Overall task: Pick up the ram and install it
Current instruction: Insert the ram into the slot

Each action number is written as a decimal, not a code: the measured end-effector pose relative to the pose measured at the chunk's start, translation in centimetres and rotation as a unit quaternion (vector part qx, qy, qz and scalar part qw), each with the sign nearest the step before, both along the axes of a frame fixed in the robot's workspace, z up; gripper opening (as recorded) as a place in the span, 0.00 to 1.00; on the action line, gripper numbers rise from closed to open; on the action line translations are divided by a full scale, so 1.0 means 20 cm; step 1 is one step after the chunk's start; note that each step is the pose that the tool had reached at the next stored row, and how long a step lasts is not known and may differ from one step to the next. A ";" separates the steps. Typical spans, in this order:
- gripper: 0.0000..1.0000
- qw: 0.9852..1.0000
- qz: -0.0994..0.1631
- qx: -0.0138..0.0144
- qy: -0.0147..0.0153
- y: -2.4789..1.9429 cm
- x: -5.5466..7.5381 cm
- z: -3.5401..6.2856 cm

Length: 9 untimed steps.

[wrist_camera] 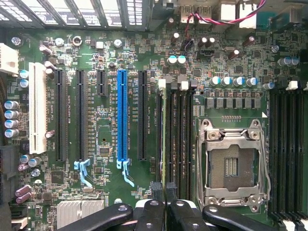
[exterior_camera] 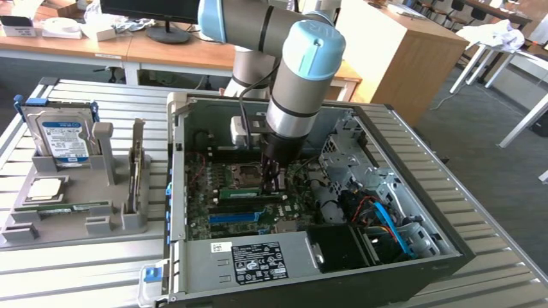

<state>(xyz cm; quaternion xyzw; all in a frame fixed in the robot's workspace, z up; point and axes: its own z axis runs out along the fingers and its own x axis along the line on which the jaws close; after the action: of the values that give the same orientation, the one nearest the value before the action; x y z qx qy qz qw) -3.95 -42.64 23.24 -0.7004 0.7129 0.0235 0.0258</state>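
Green ram (wrist_camera: 165, 137) edge-on, long axis along memory slots (wrist_camera: 177, 134), pinched by end effector (wrist_camera: 164, 190)

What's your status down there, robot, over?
Gripper shut on long thin green ram stick. Stick lies along black memory slots, seating unclear. Nothing blocking.

Lab: office desks (exterior_camera: 86, 46), monitor (exterior_camera: 150, 8).

The exterior view looks down slantwise from well back into the open computer case (exterior_camera: 445, 231). The wrist view faces straight down past its fingers (wrist_camera: 156, 191), close above the motherboard (wrist_camera: 192, 72). Both share its blue slot (exterior_camera: 233, 217) and processor socket (exterior_camera: 246, 173).
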 end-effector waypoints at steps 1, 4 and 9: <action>0.12 1.000 0.000 0.000 0.000 0.000 0.00 0.000; 0.12 1.000 0.000 0.000 0.000 0.000 0.00 -0.002; 0.12 1.000 0.000 0.000 0.000 0.000 0.00 -0.010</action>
<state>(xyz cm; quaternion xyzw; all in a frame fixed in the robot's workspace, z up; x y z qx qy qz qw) -3.95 -42.65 23.03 -0.7005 0.7128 0.0235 0.0256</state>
